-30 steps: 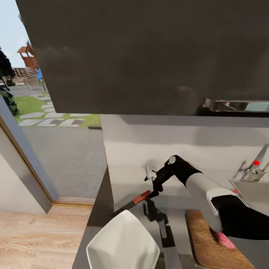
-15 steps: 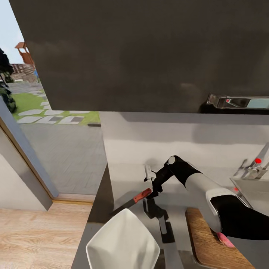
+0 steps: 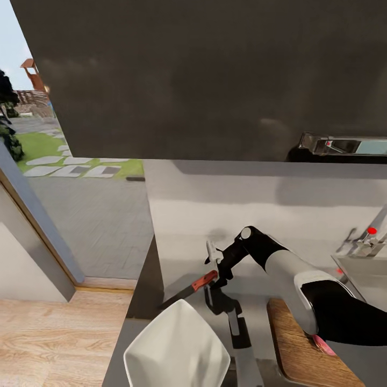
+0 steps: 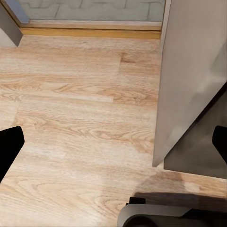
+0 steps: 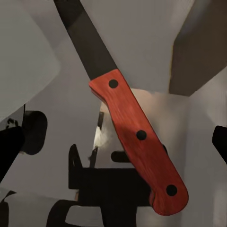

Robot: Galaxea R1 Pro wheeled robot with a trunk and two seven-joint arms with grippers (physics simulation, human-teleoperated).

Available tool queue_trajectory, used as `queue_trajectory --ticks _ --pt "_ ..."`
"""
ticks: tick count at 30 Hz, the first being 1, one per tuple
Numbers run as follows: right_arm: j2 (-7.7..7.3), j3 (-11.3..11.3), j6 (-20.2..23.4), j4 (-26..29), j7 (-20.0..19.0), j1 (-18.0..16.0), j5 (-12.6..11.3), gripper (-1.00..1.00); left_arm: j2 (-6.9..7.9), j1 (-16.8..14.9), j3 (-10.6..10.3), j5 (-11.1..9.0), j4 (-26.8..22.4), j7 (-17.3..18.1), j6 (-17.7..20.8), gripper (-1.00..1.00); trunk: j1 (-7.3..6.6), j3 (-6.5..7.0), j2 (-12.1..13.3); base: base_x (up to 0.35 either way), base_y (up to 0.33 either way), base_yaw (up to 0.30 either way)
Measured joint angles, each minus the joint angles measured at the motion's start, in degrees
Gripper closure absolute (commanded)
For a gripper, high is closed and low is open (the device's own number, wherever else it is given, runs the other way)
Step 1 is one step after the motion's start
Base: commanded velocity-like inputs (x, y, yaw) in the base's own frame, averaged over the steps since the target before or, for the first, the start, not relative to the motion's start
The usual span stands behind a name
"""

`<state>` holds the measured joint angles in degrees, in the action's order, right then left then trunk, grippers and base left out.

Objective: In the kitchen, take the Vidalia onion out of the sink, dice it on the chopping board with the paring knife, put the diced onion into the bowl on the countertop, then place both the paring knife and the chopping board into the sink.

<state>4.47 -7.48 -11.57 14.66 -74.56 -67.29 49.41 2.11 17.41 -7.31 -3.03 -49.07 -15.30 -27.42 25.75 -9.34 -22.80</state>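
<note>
The paring knife (image 3: 203, 281) lies on the grey countertop (image 3: 252, 293), its reddish-brown handle (image 5: 137, 137) toward the wall and its dark blade (image 5: 87, 42) toward the counter's left end. My right gripper (image 3: 216, 263) hangs open just above the handle, one finger on either side and not touching it. The white bowl (image 3: 177, 349) stands in front of the knife. At the lower right lies the brown chopping board (image 3: 295, 349), with a small pink piece (image 3: 322, 344) on it half hidden under my right arm. My left gripper (image 4: 113, 146) is open over the wooden floor.
The chrome tap with its red knob (image 3: 368, 231) and a corner of the sink (image 3: 365, 271) are at the right edge. A dark wall cabinet (image 3: 215, 80) hangs overhead. The counter ends at the left beside a wooden floor (image 3: 54, 338) and an open doorway to a garden.
My right gripper has edged slightly left and down over the knife handle. The head view has shifted a little. The knife, bowl and board have stayed put.
</note>
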Motion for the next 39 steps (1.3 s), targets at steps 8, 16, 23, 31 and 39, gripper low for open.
queue_trajectory --ticks 8,16,23,31,39 --pt "0.02 0.1 -0.2 -0.1 0.0 0.0 0.0 -1.00 0.00 0.0 0.0 0.0 0.0 0.0 0.0 -1.00 0.00 0.00 0.0 0.001 0.000 0.000" --pt "0.05 0.1 -0.3 -0.1 0.0 0.0 0.0 -1.00 0.01 0.0 0.0 0.0 0.0 0.0 0.0 -1.00 -0.01 -0.08 0.0 0.104 0.000 0.000" --pt "0.08 0.0 -0.3 -0.1 0.0 0.0 0.0 -1.00 -0.01 0.0 0.0 0.0 0.0 0.0 0.0 -1.00 0.00 -0.56 0.0 0.076 0.000 0.000" --pt "0.15 0.0 -0.3 -0.2 0.0 0.0 0.0 -1.00 0.00 0.0 0.0 0.0 0.0 0.0 0.0 -1.00 0.00 -1.29 0.0 0.009 0.000 0.000" --pt "0.21 0.0 -0.4 -0.9 0.0 0.0 0.0 -1.00 0.03 0.0 0.0 0.0 0.0 0.0 0.0 -1.00 0.00 -2.03 0.0 0.000 0.000 0.000"
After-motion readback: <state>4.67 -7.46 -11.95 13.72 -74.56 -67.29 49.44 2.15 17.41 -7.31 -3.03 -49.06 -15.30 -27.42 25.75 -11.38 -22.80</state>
